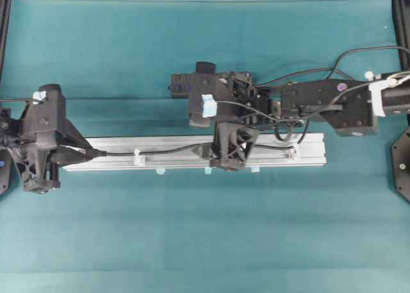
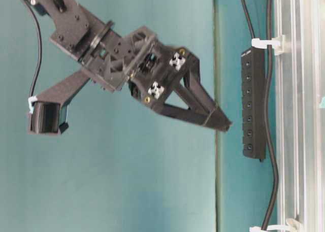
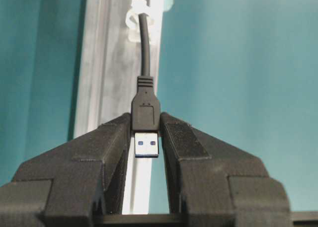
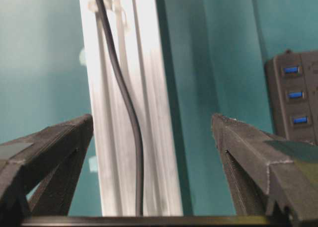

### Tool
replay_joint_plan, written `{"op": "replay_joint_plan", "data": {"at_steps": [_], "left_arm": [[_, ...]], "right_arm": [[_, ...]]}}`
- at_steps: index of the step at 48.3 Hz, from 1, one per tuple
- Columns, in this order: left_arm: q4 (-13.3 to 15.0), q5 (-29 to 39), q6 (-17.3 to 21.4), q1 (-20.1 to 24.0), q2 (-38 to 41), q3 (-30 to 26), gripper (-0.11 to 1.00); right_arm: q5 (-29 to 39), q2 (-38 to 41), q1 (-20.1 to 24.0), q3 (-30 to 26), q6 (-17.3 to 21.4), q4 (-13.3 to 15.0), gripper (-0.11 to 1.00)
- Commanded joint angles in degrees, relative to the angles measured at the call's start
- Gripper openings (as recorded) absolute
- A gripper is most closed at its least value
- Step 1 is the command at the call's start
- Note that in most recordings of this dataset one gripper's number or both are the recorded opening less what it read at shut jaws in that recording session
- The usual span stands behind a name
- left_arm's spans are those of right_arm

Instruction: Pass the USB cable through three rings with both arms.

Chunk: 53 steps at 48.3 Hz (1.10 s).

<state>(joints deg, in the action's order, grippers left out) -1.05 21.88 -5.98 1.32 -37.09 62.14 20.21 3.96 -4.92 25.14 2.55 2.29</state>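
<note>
My left gripper [image 3: 145, 118] is shut on the black plug of the USB cable [image 3: 145, 108], whose silver tip points back between the fingers. From the plug the cable runs along the silver rail [image 1: 115, 165] and passes through a whitish ring [image 3: 137, 21]. In the overhead view the left gripper [image 1: 86, 153] is at the rail's left end. Two rings show there, one at the left [image 1: 138, 156] and one at the right [image 1: 293, 153], both with the cable in them. My right gripper [image 1: 227, 153] hovers over the rail's middle and hides that stretch. Its fingers stand wide open [image 4: 152, 120] astride the cable [image 4: 130, 113], without touching it.
A black multi-port hub [image 1: 182, 84] with blue sockets lies behind the rail on the teal cloth; it also shows in the right wrist view [image 4: 293, 98]. Small pale-blue tape tabs [image 1: 160, 171] sit along the rail's front edge. The right arm's own wires loop at the back right [image 1: 320, 72].
</note>
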Motion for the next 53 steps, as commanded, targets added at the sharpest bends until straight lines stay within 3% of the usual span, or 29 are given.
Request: {"op": "replay_joint_plan", "data": {"at_steps": [1, 34, 53], "left_arm": [[-0.2, -0.3, -0.1, -0.1, -0.7, -1.3, 0.25], [-0.2, -0.4, 0.0, 0.2, -3.6, -1.7, 0.25], [-0.2, -0.4, 0.2, 0.3, -3.5, -1.8, 0.25]], "right_arm": [[-1.0, -1.9, 0.0, 0.2, -0.1, 0.1, 0.69], [-1.8, -6.0, -0.2, 5.6, 0.1, 0.0, 0.69], [-5.5, -12.8, 0.0, 10.7, 0.1, 0.0, 0.69]]}}
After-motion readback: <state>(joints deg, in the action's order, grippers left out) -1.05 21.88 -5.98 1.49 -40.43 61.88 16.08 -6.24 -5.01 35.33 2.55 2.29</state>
